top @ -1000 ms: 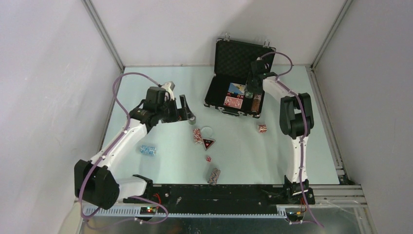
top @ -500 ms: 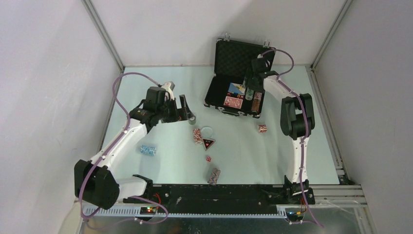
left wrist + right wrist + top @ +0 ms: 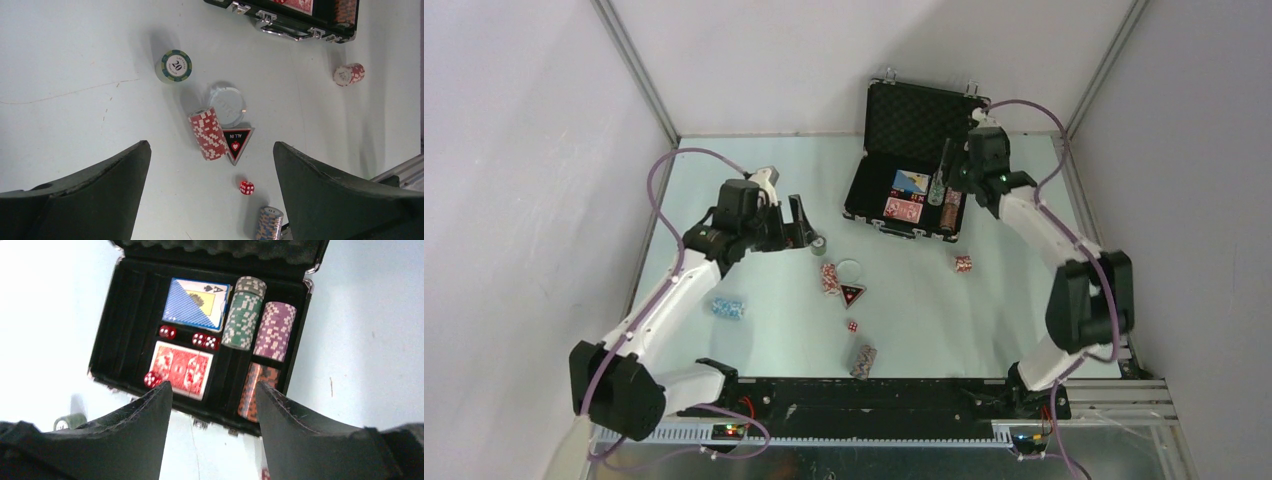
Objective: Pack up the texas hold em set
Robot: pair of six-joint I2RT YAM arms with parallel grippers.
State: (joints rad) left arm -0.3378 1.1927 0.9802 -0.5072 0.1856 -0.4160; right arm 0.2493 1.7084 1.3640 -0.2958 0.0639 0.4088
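Right wrist: open briefcase (image 3: pixel 129 315), card decks (image 3: pixel 181 366), chip stacks (image 3: pixel 243 320), dice (image 3: pixel 205 341)

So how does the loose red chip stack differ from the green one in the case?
The red chip stack lies loose on the table; the green stack sits packed in the case. Red stack's stripes are red and white, green stack's green and white. Both lie on their sides.

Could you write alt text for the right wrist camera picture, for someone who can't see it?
An open black case lies on a pale table, holding a blue card deck, a red card deck, red dice and green, purple and orange chip stacks. The right gripper hangs in the foreground, fingers apart and empty.
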